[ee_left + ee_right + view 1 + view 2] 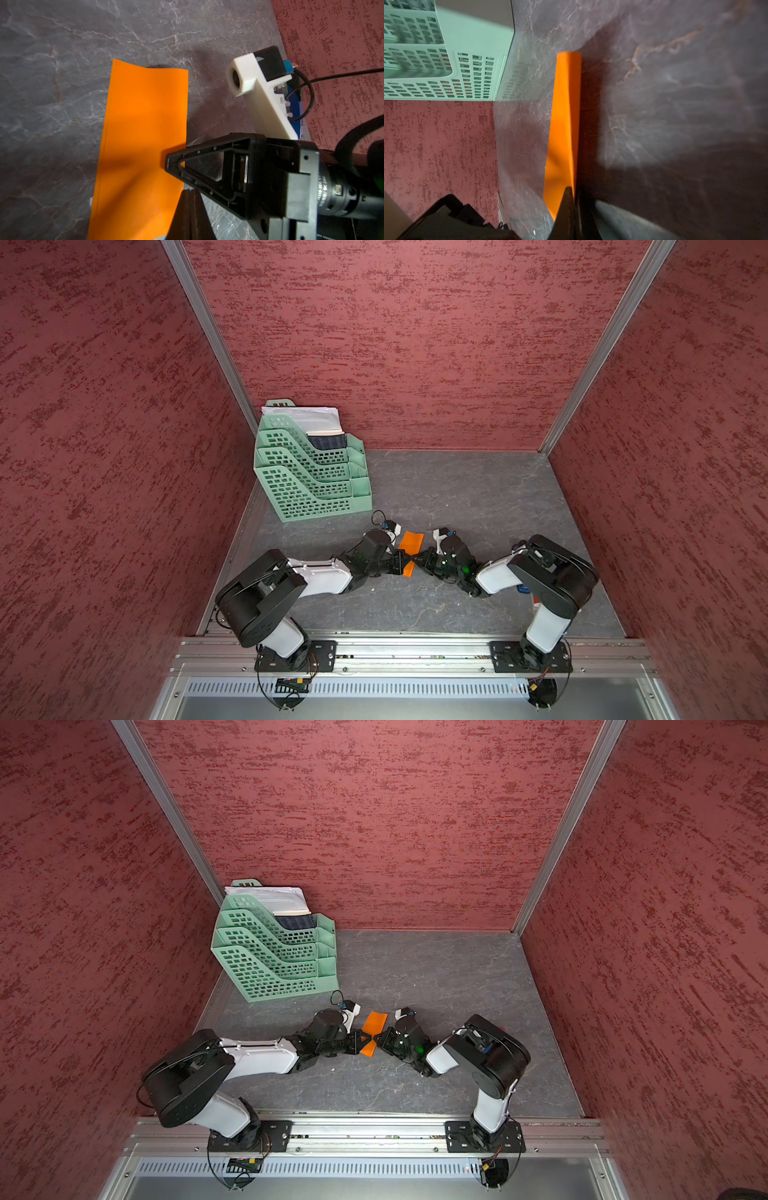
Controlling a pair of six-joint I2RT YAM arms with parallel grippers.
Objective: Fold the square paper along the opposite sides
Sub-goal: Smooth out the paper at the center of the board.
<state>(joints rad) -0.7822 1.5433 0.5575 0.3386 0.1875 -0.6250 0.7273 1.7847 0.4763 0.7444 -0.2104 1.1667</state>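
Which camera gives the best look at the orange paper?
The left wrist view: the orange paper fills much of the picture, surface and edges clear. The right wrist view shows it as a narrow strip. Both top views show it tiny and partly covered.

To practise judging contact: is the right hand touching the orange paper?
Touching. In the left wrist view the right hand grips the edge of the orange paper; the right wrist view shows the sheet running into its shut tips.
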